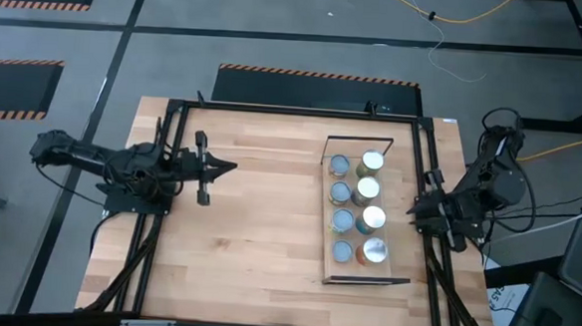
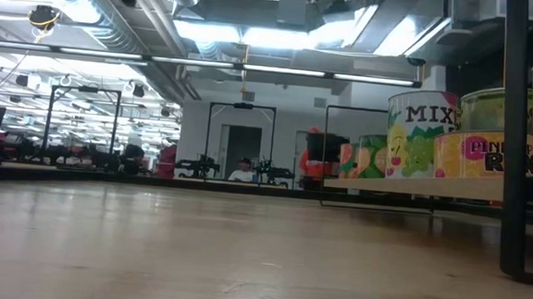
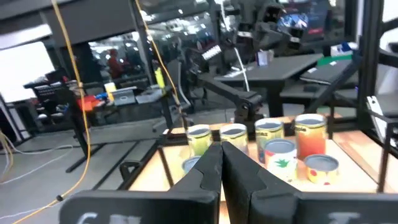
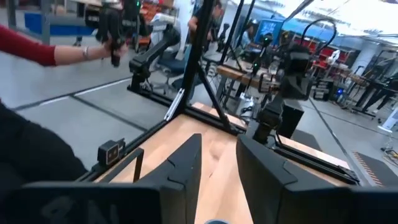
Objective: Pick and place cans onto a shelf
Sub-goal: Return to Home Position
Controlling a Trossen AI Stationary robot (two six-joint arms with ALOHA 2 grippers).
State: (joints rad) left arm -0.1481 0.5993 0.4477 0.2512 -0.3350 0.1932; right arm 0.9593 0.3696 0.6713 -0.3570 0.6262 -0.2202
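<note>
A: How are our grippers?
B: We see the left gripper (image 1: 227, 167) pressed closed over the table (image 1: 267, 232), and the right gripper (image 1: 415, 210) slightly parted at the table's right edge.
A: And the cans (image 1: 342, 220)?
B: All 8 stand upright on the shelf (image 1: 402, 189), in 2 rows of 4.
</note>
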